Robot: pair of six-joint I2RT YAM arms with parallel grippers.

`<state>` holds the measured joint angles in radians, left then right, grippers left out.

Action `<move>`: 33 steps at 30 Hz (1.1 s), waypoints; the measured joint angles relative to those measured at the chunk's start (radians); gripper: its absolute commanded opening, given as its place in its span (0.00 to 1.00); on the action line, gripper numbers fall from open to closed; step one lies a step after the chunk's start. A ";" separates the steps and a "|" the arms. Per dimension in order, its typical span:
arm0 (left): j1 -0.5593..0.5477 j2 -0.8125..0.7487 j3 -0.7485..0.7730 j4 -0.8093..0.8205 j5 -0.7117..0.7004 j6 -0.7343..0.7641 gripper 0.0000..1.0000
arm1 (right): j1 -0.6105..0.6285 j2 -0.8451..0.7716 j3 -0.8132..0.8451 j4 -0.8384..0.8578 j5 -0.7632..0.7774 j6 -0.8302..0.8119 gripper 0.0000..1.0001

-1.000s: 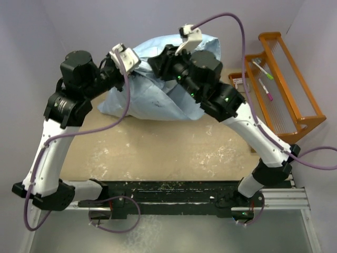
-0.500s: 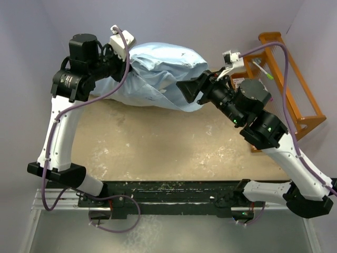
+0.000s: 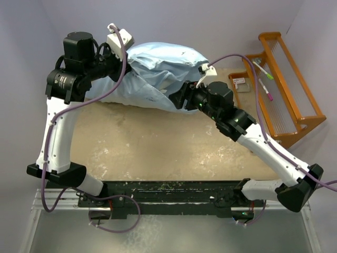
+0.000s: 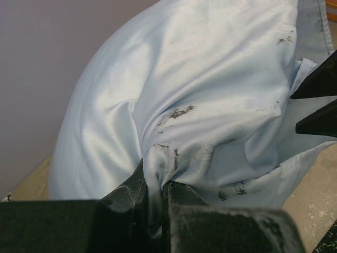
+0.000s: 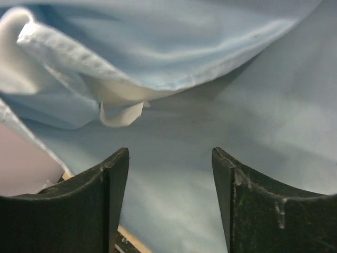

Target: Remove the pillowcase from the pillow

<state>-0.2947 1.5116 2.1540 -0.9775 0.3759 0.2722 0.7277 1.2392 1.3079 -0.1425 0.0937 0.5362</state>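
Observation:
The light-blue pillowcase hangs bulging over the back of the table. The pillow is almost wholly hidden inside it. My left gripper is at its left end, shut on a pinched fold of the pillowcase. My right gripper is open at the near right edge of the pillowcase, and its dark fingertips show in the left wrist view. In the right wrist view the open gripper faces blue cloth. The pillowcase's hem hangs above, with a small white flap under it.
An orange wooden rack with pens stands at the right back. A small card lies beside it. The pale walls are close behind the pillowcase and on the left. The tan table top stretches in front.
My right arm came down, bringing its open gripper to the pillowcase's near right edge. My left gripper still holds the cloth.

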 measured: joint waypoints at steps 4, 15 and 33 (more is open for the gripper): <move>0.000 0.000 0.029 -0.031 0.016 0.000 0.00 | -0.025 0.027 -0.005 0.085 -0.012 0.004 0.81; 0.003 0.000 0.113 -0.104 0.067 0.001 0.00 | -0.083 0.192 -0.005 0.443 -0.130 0.021 1.00; 0.023 -0.010 0.133 -0.159 0.081 0.031 0.56 | -0.015 0.442 0.093 0.895 -0.131 0.060 0.00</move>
<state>-0.2718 1.5021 2.2871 -1.1362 0.4572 0.3035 0.7124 1.6810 1.4006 0.7525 -0.0376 0.5957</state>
